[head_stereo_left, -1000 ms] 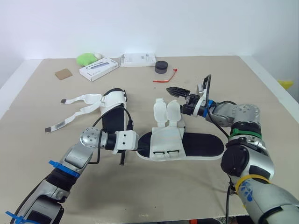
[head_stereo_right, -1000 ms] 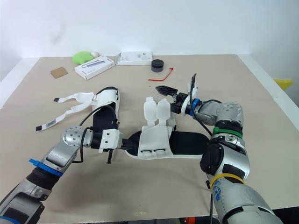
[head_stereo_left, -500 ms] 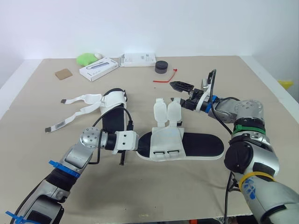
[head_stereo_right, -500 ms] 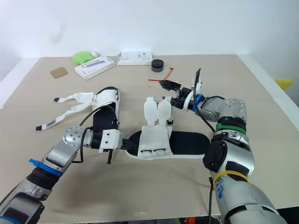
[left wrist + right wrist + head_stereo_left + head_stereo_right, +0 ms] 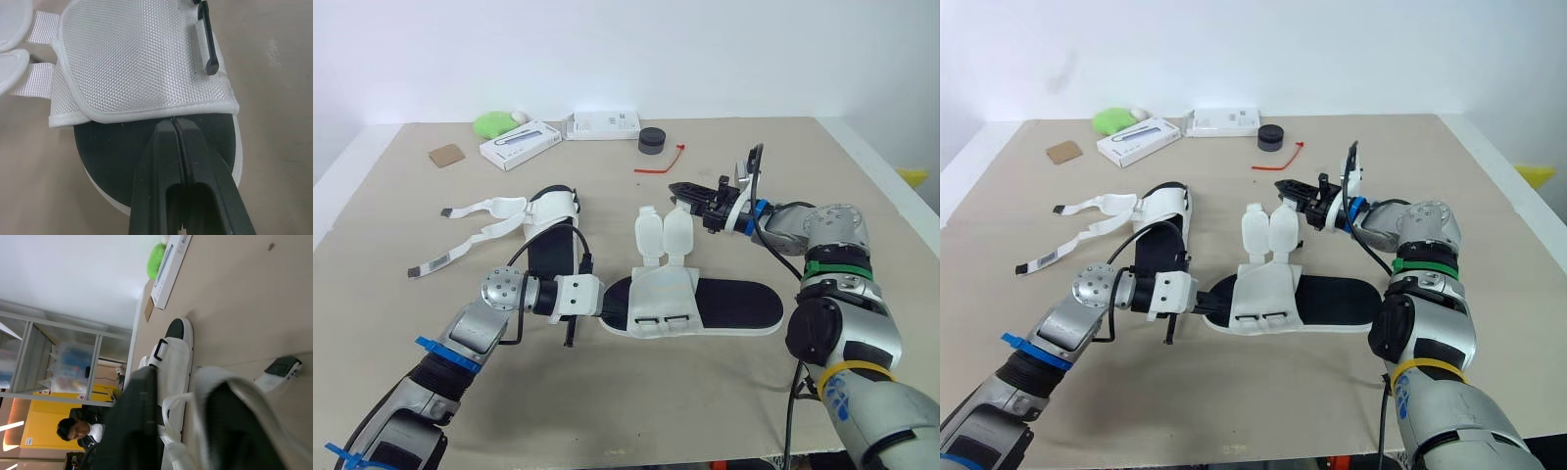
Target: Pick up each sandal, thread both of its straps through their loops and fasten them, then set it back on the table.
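Clock dirs: table as seen from head cam, 12 = far edge.

Near sandal (image 5: 724, 305) lies flat on table (image 5: 401, 196), mid-table, long axis 9–3. White upper sits at its 9 end, black footbed open toward 3. Both strap tabs (image 5: 651, 233) undone, lying out at 12 from upper, side by side, own axis 12–6. Loops (image 5: 647, 321) = two dark slots on upper's 6 edge, nothing through them.

L gripper (image 5: 607, 305) at sandal's 9 end, low. Wrist view: fingers (image 5: 161, 147) pressed together, no gap, tips down on black footbed right at upper's hem. Nothing seen betw them. Reads as pinning, not gripping (judgement).

R gripper (image 5: 690, 193) is off the table, pointing toward 9, fingers parted w/ a moderate gap, holding nothing. It sits at the strap tips. The 3-side tab's tip is betw its closing fingers.

Key relation: straps run 12–6 and R gripper comes in across them fr the 3 side. R arm clearly nearer to tabs; L is on far side of upper. Judgement: next = R closes on the tab tip, carries it over upper to a 6-edge slot. Sandal not yet lifted.

2nd sandal (image 5: 551, 211) at 10 of near one, well apart fr R gripper, long axis 12–6, straps trailing to 9, undone. Task looks early: neither sandal fastened.
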Robot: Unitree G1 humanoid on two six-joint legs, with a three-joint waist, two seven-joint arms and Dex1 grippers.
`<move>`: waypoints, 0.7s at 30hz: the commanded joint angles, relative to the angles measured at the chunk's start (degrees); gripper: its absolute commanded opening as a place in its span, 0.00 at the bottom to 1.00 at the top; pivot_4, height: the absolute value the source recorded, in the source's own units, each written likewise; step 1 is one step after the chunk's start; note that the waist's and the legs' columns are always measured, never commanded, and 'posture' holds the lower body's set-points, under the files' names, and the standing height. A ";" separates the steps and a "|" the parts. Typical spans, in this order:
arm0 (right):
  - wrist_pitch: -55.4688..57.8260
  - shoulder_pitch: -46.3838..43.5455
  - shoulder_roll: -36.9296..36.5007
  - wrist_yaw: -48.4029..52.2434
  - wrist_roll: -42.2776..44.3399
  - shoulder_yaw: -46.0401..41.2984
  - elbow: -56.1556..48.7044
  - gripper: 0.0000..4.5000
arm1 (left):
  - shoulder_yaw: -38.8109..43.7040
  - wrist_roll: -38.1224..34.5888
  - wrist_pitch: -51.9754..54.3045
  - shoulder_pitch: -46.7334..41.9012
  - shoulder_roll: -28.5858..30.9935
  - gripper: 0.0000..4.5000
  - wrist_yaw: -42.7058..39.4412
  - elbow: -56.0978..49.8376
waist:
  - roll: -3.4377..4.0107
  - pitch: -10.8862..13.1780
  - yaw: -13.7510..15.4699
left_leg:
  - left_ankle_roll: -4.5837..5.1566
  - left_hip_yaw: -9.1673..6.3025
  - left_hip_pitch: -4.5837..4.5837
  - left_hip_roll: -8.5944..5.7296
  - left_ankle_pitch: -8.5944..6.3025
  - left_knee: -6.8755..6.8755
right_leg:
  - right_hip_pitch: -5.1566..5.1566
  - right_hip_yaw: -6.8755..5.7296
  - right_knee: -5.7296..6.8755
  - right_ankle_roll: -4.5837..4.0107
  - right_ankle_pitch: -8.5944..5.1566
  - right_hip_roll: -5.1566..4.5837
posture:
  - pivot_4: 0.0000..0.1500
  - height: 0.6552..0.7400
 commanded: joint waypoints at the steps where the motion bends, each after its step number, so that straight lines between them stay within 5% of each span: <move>1: -1.65 -0.65 -1.34 4.03 -0.54 1.79 -3.98 0.01 | -1.82 1.32 -0.05 1.29 0.07 0.00 -0.58 0.34 | 0.00 0.00 0.00 | 0.00 0.00 0.00 0.00 0.00 0.00 | 0.00 0.00 0.00 0.00 0.00 0.00 | 1.00 1.00; 6: -8.58 6.37 -3.33 16.55 -5.06 15.35 -20.81 0.01 | -1.79 1.28 -0.06 1.46 0.26 0.00 -0.67 0.29 | 0.02 -0.01 0.01 | 0.00 -0.03 0.00 0.00 0.00 0.00 | 0.00 -0.03 -0.01 0.00 0.00 0.00 | 1.00 1.00; 11: -26.98 17.80 -8.50 28.82 -12.28 26.77 -41.34 0.01 | -1.66 1.31 -0.12 1.66 0.50 0.00 -0.73 0.33 | 0.04 -0.02 0.07 | 0.03 -0.09 -0.02 0.00 -0.03 0.00 | -0.01 -0.10 -0.02 0.03 -0.03 0.00 | 1.00 1.00; 15: -55.84 25.51 -12.63 33.44 -25.66 33.31 -48.47 0.01 | -1.60 1.22 -0.01 1.65 0.54 0.00 -0.77 0.34 | 0.02 -0.03 0.09 | 0.02 -0.04 0.05 -0.03 -0.02 0.01 | 0.03 -0.09 -0.08 0.03 -0.03 -0.02 | 1.00 1.00; 19: -104.21 27.77 -16.33 33.78 -42.67 38.01 -45.50 0.01 | -2.01 1.33 -0.18 1.13 -0.06 0.00 -0.81 0.87 | 0.01 -0.03 0.05 | 0.00 0.15 0.24 -0.06 -0.01 0.02 | 0.06 0.04 -0.13 0.07 -0.05 -0.02 | 1.00 1.00; 21: -118.84 26.65 -17.36 31.25 -47.93 39.07 -42.15 0.01 | -1.98 1.27 -0.30 1.00 -0.11 0.00 -0.90 1.06 | -0.01 -0.02 0.05 | -0.01 0.28 0.37 -0.09 0.00 0.02 | 0.12 0.13 -0.09 0.08 -0.06 -0.02 | 1.00 1.00</move>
